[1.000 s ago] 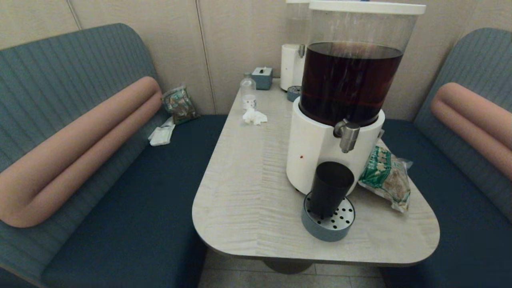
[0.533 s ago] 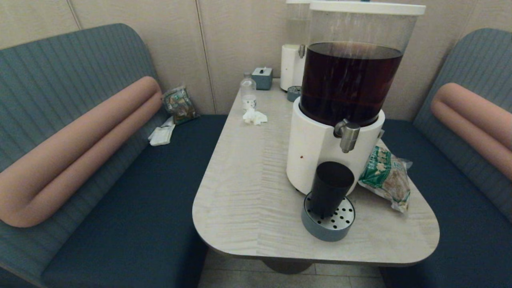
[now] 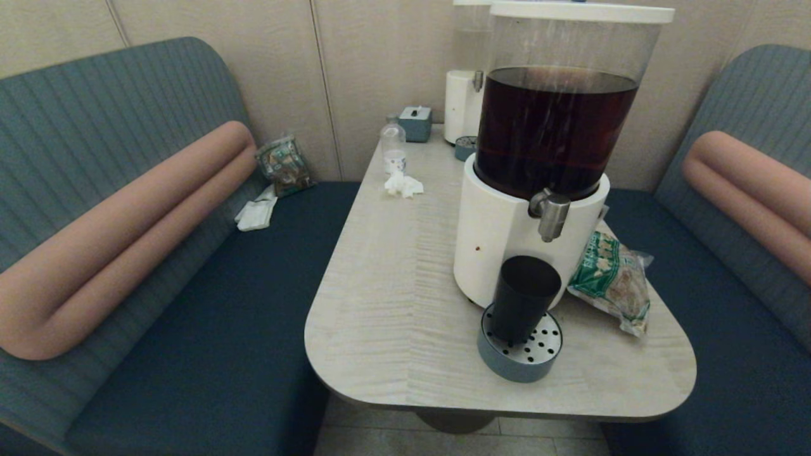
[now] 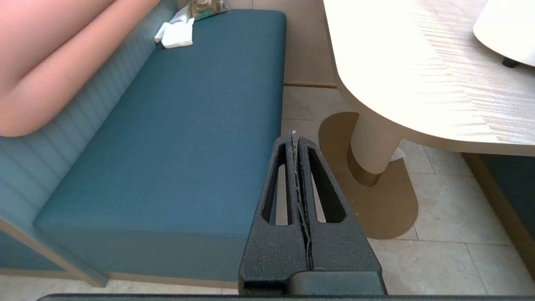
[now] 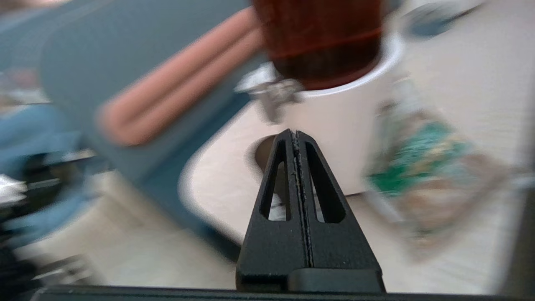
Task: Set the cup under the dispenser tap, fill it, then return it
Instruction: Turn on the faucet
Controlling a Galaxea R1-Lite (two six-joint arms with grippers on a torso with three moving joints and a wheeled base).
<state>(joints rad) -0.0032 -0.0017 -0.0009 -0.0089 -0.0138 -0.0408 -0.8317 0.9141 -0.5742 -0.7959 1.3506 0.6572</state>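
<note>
The dark cup point(image 3: 523, 297) stands upright on a round grey perforated drip tray point(image 3: 535, 356), below and slightly left of the steel dispenser tap point(image 3: 551, 214). That tap belongs to the white-based dispenser point(image 3: 500, 237) with a tank of dark brown drink. Neither arm shows in the head view. My right gripper point(image 5: 295, 134) is shut and empty, off the table's near right side, pointing toward the tap point(image 5: 276, 95) and the cup point(image 5: 264, 154), which its fingers partly hide. My left gripper point(image 4: 294, 138) is shut and empty, low beside the bench and the table's pedestal.
A green snack bag point(image 3: 611, 278) lies right of the dispenser. At the back stand a second white dispenser point(image 3: 462, 101), a small clear bottle point(image 3: 393, 147), a crumpled tissue point(image 3: 402, 185) and a tissue box point(image 3: 415, 122). Blue benches point(image 3: 209, 329) flank the table point(image 3: 380, 304).
Nothing has moved on the table in the head view. The right wrist view is streaked by motion.
</note>
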